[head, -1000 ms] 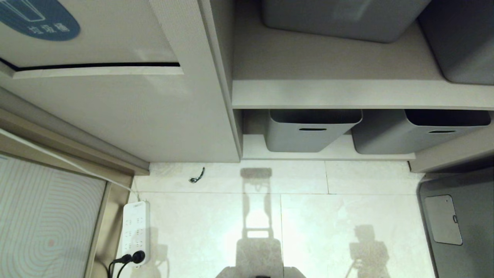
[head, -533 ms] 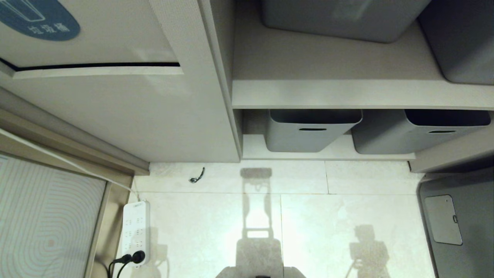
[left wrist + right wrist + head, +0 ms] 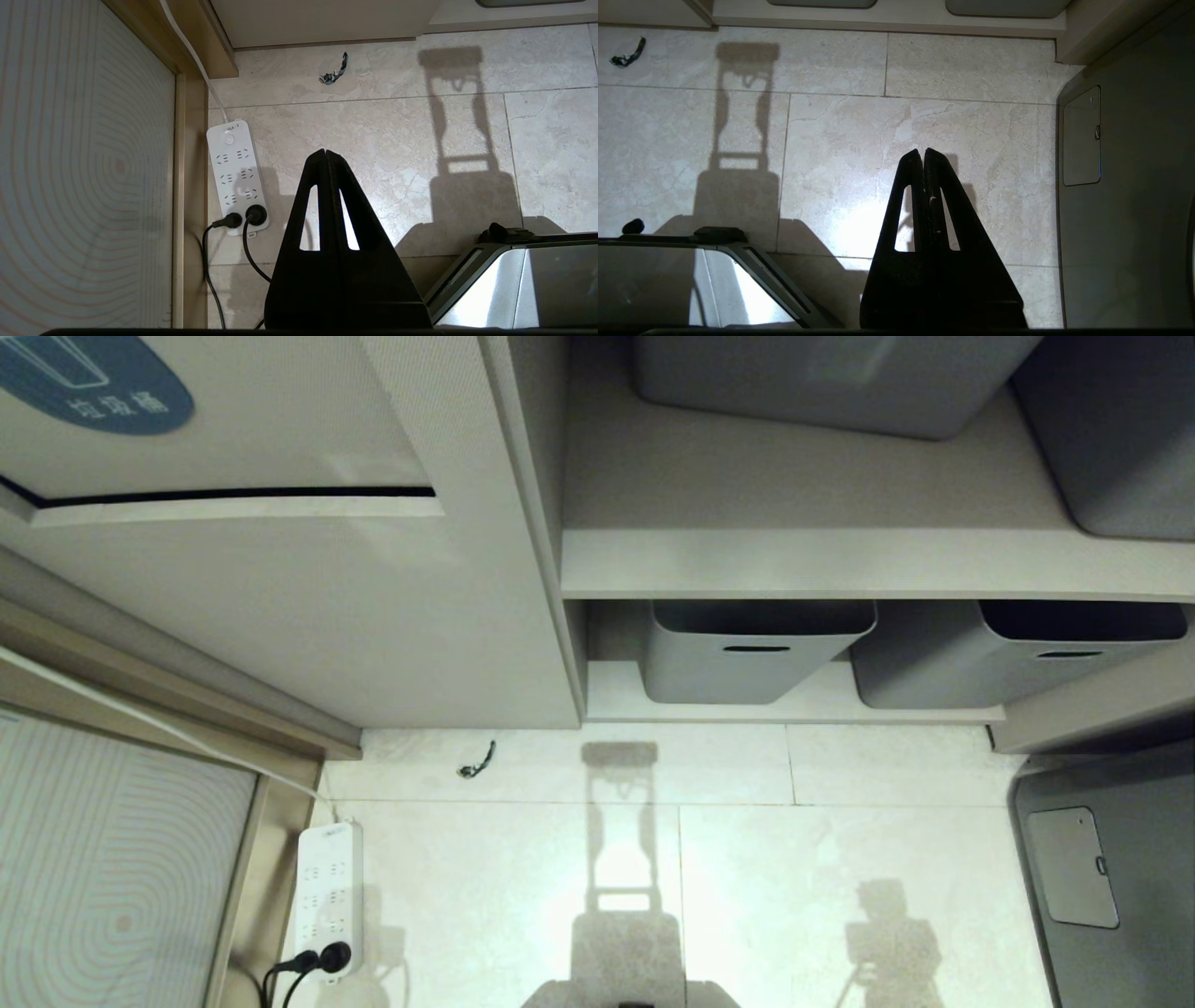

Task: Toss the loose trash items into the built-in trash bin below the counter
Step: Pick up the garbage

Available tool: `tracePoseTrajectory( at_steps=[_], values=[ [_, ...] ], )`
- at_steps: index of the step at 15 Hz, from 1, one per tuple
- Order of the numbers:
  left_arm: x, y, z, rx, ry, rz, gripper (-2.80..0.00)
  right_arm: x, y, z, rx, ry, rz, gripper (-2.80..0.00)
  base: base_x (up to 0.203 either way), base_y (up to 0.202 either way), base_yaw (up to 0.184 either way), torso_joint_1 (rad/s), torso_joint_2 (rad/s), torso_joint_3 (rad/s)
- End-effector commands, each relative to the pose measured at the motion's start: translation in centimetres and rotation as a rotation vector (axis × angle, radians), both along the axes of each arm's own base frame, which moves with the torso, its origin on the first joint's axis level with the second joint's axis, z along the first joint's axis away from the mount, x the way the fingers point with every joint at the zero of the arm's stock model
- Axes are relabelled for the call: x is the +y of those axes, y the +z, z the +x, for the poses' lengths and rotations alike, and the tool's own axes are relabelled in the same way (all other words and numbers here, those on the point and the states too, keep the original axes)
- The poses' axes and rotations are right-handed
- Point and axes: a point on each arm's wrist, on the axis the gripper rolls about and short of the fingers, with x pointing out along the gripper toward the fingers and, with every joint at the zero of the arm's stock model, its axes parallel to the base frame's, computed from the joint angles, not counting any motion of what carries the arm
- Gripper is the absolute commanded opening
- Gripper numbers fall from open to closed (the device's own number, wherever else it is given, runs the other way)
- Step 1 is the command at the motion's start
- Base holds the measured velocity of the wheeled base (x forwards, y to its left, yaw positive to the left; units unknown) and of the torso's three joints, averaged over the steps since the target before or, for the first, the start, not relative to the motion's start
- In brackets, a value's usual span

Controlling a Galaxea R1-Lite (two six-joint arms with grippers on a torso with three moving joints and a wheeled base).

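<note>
While I look down from the head camera, the largest thing before me is the tiled floor (image 3: 579, 859), pale stone with thin seams, carrying the robot's own shadow. Behind it rises the beige cabinet whose tilt flap marks the built-in trash bin (image 3: 233, 439); its blue oval sticker (image 3: 93, 378) sits at the top corner of the view, and a dark slit runs along the flap's lower edge. Beside that cabinet, open shelves hold grey tubs (image 3: 756, 649) with slot handles, two on the lower shelf and more above.

Neither arm shows in the head view. Each wrist camera shows its own gripper hanging over the floor, pointing roughly level. The left gripper (image 3: 325, 151) has its fingers pressed together, empty, and the right gripper (image 3: 923, 150) likewise has its fingers together with nothing between them.

Just beside the left fingers, toward the ribbed wall panel (image 3: 84, 168), lies a white power strip (image 3: 237, 177) with two black plugs in it. Well beyond the left fingers, near the foot of the cabinet, lies a small dark scrap (image 3: 335, 74) on the tiles; it also shows far off from the right fingers. A grey appliance with a small hatch (image 3: 1081, 135) stands beside the right fingers. I see no turquoise cardboard pieces in any view.
</note>
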Motion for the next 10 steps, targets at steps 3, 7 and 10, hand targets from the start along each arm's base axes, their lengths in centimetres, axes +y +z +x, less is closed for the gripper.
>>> tracePoseTrajectory(
  at_steps=[3,7,10],
  values=[
    [0.0,-0.03,0.03,0.003,0.001,0.001,-2.8,0.0,-0.01,0.0,0.001,0.001,-0.001,-2.8,0.0,0.0,0.0,0.0,0.0,0.0],
    [0.0,0.0,0.02,0.002,0.001,0.001,-2.8,0.0,-0.01,0.0,0.001,0.001,-0.001,-2.8,0.002,0.006,-0.109,0.004,0.0,0.002],
    [0.0,-0.02,0.03,0.003,0.001,0.001,-2.8,0.0,-0.01,0.0,0.001,0.001,-0.001,-2.8,-0.001,0.009,-0.177,0.0,0.0,0.001]
  ],
)
